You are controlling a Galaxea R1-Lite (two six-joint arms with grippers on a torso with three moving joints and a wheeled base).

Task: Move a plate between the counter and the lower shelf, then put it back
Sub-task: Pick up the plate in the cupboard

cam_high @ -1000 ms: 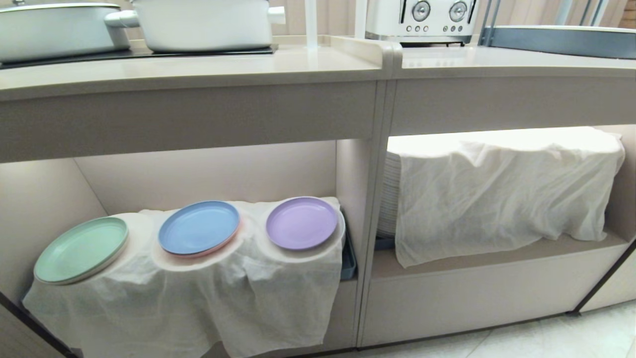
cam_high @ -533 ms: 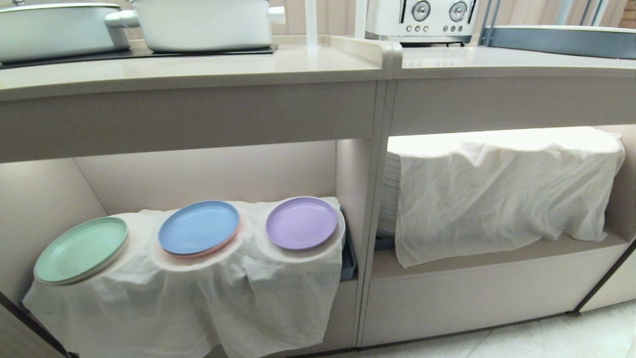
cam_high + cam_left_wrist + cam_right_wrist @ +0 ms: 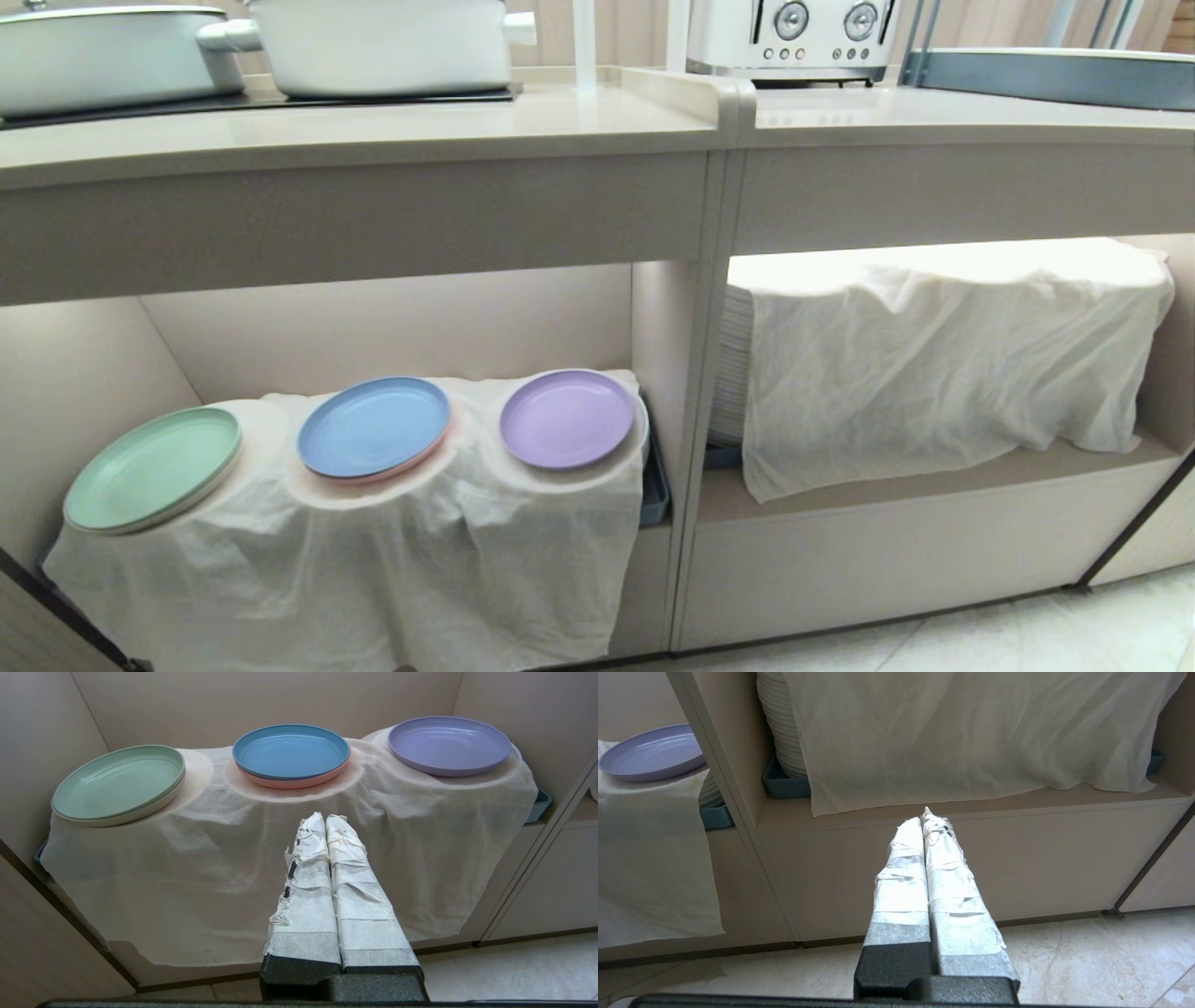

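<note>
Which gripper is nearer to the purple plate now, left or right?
Left. The left gripper faces the cloth below the blue plate; the right gripper faces the neighbouring cubby beyond the divider.

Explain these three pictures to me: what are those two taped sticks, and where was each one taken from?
The wide picture comes from a camera on the robot's head, looking at a beige counter with an open lower shelf beneath. The other two come from cameras on its wrists, behind the fingers. The taped sticks are those fingers: the left gripper and the right gripper, each shut and holding nothing, hanging in front of the shelf. On a white cloth draped over stacks sit a round lilac-purple plastic plate, a blue plate and a mint-green plate. Two white pots and a white toaster stand on the counter.
</note>
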